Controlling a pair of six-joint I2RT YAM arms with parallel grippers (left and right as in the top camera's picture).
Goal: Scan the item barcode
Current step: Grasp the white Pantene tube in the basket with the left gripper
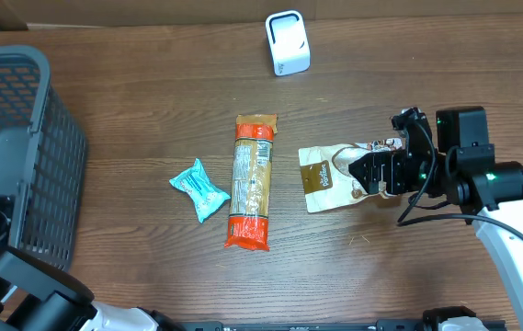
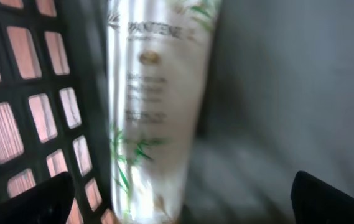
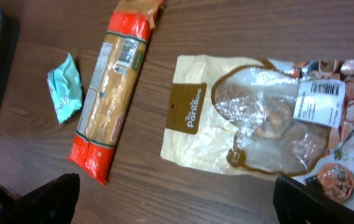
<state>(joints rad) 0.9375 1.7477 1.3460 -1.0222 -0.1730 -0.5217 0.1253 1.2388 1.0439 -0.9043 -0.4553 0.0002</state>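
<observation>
A white barcode scanner (image 1: 288,42) stands at the table's far edge. A cream and brown snack pouch (image 1: 330,176) lies flat right of centre; its white barcode label (image 3: 318,102) faces up. My right gripper (image 1: 364,172) hovers over the pouch's right end, open and holding nothing (image 3: 177,202). A long orange and red packet (image 1: 252,181) and a small teal packet (image 1: 198,189) lie to the left. My left gripper (image 2: 183,199) is open inside the basket, close to a white Pantene tube (image 2: 155,93), blurred.
A dark mesh basket (image 1: 22,156) fills the left side of the table, and its lattice wall (image 2: 33,112) stands beside the tube. The left arm's base (image 1: 22,290) sits at the front left corner. Brown wooden tabletop (image 1: 151,101) surrounds the packets.
</observation>
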